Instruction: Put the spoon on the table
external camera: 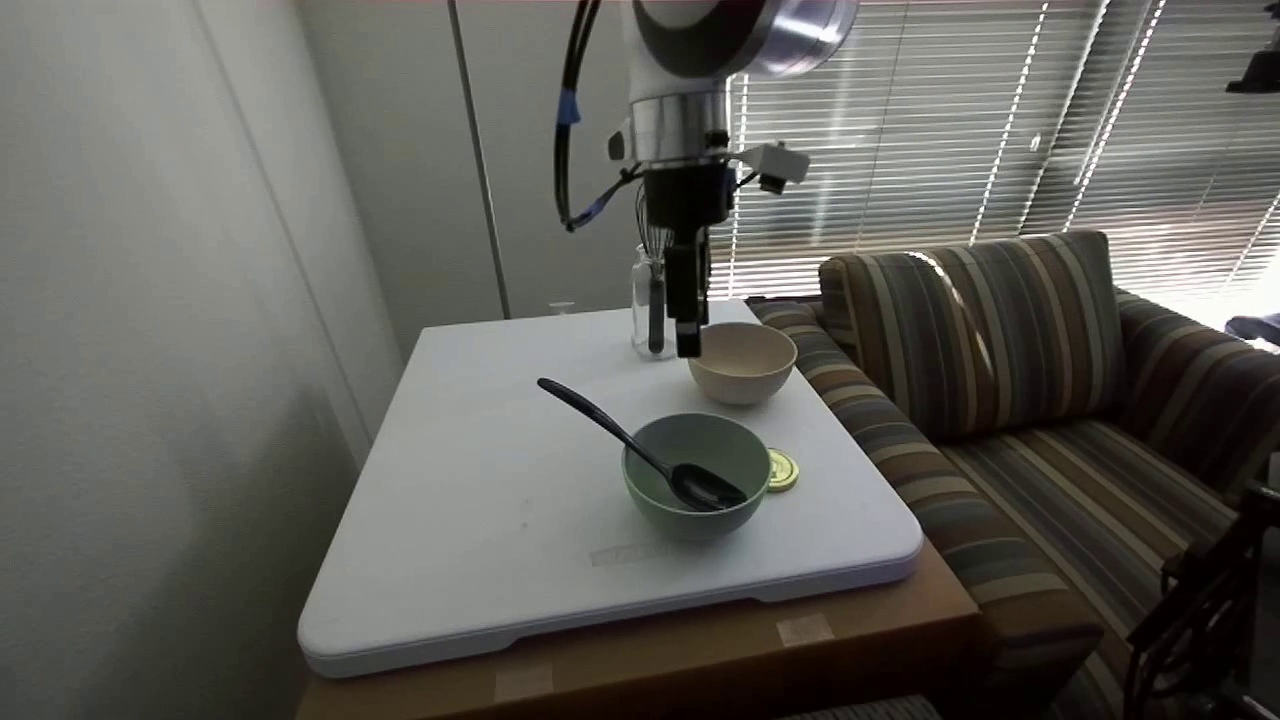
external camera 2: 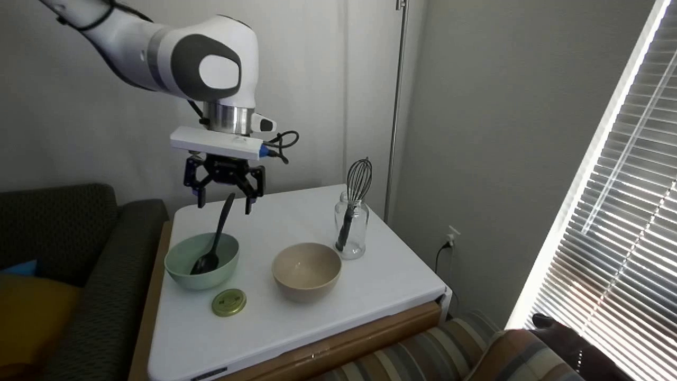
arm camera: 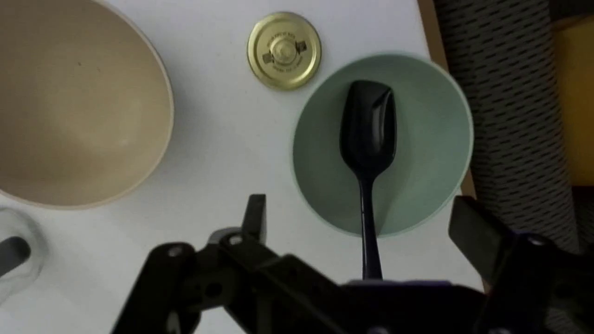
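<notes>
The black spoon (external camera: 600, 417) leans in the green bowl (external camera: 690, 526), its head inside and its handle sticking up over the rim. It also shows in an exterior view (external camera 2: 209, 259) and in the wrist view (arm camera: 367, 134), where the handle's end is hidden behind the gripper body. The bowl stands on the white table (external camera: 470, 480). My gripper (external camera 2: 225, 208) is open and empty, raised above the table near the handle. In the wrist view my gripper (arm camera: 357, 202) has its fingers wide apart, with the handle running between them and touching neither.
A beige bowl (external camera 2: 307, 272) stands beside the green bowl (external camera 2: 201, 280). A gold lid (external camera 2: 229, 302) lies near both. A glass jar (external camera 2: 358, 238) with a whisk (external camera 2: 359, 180) stands at a table edge. A striped sofa (external camera: 1010, 480) and a wall (external camera: 200, 300) flank the table.
</notes>
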Robot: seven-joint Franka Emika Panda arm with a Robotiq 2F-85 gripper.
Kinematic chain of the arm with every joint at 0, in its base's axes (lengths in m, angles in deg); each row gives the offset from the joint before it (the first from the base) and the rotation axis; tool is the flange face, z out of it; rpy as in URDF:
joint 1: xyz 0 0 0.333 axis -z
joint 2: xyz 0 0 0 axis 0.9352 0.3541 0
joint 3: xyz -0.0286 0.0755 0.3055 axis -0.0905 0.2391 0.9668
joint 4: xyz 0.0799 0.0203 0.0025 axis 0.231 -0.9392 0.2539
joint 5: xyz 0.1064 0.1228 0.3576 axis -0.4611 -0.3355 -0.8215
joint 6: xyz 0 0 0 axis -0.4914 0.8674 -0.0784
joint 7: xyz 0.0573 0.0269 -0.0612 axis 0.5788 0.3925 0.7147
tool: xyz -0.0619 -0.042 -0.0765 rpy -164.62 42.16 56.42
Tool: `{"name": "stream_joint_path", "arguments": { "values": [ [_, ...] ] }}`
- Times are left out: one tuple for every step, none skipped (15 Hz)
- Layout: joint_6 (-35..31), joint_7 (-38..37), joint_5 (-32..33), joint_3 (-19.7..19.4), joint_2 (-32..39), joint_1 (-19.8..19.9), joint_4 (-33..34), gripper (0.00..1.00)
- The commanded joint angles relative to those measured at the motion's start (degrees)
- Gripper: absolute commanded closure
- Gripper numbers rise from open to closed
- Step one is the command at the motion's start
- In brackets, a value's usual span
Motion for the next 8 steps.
{"name": "stream_joint_path", "arguments": {
  "values": [
    [5.3, 2.6, 0.3, 2.6, 11.4, 0.7, 14.4, 0.00],
    [6.4, 2.5, 0.5, 3.1, 13.5, 0.3, 17.3, 0.00],
    [7.5, 2.4, 0.6, 3.4, 15.4, 0.0, 19.9, 0.00],
    [8.1, 2.3, 0.4, 4.0, 16.9, -0.2, 22.2, 0.00],
    [8.6, 2.3, 0.4, 4.4, 18.2, -0.5, 24.3, 0.00],
    [8.0, 1.9, 0.4, 4.6, 19.3, -0.9, 25.8, 0.00],
    [7.8, 2.1, 0.5, 4.9, 20.2, -1.1, 27.3, 0.00],
    [7.0, 1.9, 0.6, 4.9, 20.8, -1.4, 28.1, 0.00]
  ]
}}
